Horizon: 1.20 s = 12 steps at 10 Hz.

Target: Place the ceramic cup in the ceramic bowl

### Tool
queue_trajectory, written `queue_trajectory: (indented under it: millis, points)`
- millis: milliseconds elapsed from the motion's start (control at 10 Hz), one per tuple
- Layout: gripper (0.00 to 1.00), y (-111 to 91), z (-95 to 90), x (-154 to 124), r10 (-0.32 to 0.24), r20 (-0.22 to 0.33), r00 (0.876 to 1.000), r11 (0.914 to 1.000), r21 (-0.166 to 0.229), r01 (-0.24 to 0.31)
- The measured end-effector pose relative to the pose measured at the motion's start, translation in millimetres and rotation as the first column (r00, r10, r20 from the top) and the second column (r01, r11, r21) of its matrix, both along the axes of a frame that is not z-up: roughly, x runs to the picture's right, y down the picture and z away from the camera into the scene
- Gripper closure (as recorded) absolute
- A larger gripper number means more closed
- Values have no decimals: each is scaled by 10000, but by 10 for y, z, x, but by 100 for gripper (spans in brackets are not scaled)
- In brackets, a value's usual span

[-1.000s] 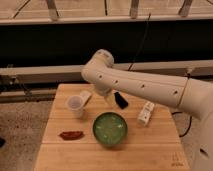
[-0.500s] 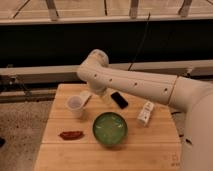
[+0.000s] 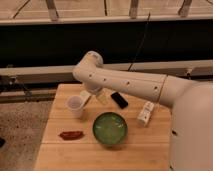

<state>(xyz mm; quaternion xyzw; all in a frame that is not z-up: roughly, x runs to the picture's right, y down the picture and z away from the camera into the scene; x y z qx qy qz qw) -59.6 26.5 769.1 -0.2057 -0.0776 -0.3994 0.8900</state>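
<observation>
The arm has swung left in the past second, bringing the gripper [image 3: 94, 96], jaws spread and empty, closer to the white cup [image 3: 75, 105], which stands upright at centre left on the wooden table [image 3: 65, 156]. It is still high above the table. The green bowl [image 3: 110, 128] waits empty at lower centre. A red item [image 3: 71, 134], black object [image 3: 119, 99] and white box [image 3: 145, 113] share the tabletop. Behind them are a dark wall and rail, with speckled floor at left.

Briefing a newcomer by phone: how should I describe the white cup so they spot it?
On the wooden table, look to its left side in the camera view, where the open gripper hangs. Just left of it stands the small white tapered ceramic cup: round and handleless, unlike the boxy white bottle or the wide green bowl.
</observation>
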Motion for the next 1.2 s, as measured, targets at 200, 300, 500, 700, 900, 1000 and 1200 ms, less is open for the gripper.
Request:
queue_trajectory:
  millis: [200, 300, 500, 700, 900, 1000, 1200]
  points:
    - [20, 20, 61, -105, -132, 171, 9998, 9998, -114, 133]
    - [20, 42, 94, -147, -264, 258, 9993, 9994, -200, 269]
    - [20, 76, 135, -274, -565, 424, 9975, 9978, -312, 579]
    - [20, 134, 183, -340, -774, 520, 9956, 9957, -467, 799]
    - [20, 213, 244, -435, -1031, 710, 9921, 9921, -642, 1077]
    - [20, 222, 248, -459, -1094, 763, 9911, 9911, -679, 1146]
    - [20, 269, 275, -501, -1217, 870, 9887, 9885, -791, 1287]
